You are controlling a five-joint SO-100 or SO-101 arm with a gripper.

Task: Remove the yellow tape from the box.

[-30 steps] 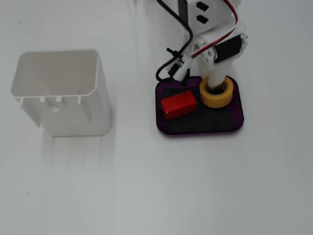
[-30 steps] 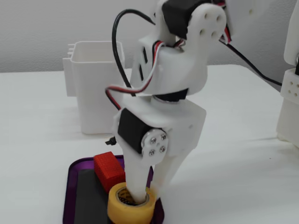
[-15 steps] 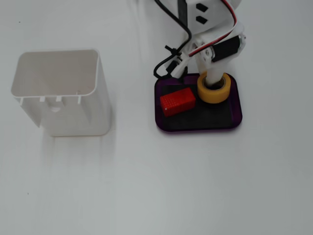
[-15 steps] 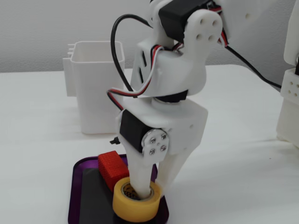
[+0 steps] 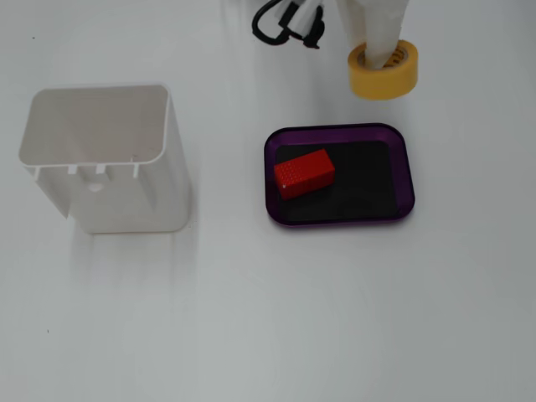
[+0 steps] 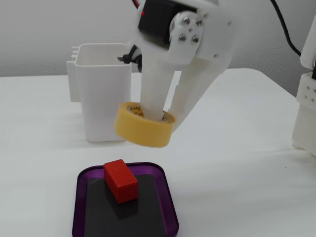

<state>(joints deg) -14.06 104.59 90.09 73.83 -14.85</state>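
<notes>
White table (image 5: 251,318): jaws clamp yellow tape (image 6: 144,124) clear of box (image 5: 339,219); bin (image 5: 105,159) apart.

End effector (image 6: 163,116) holds yellow tape (image 6: 144,124) (tilted) above box (image 6: 170,205).

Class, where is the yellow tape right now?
In both fixed views the yellow tape is outside the purple box, held by the end effector, one finger through its hole; the red block remains inside.
</notes>
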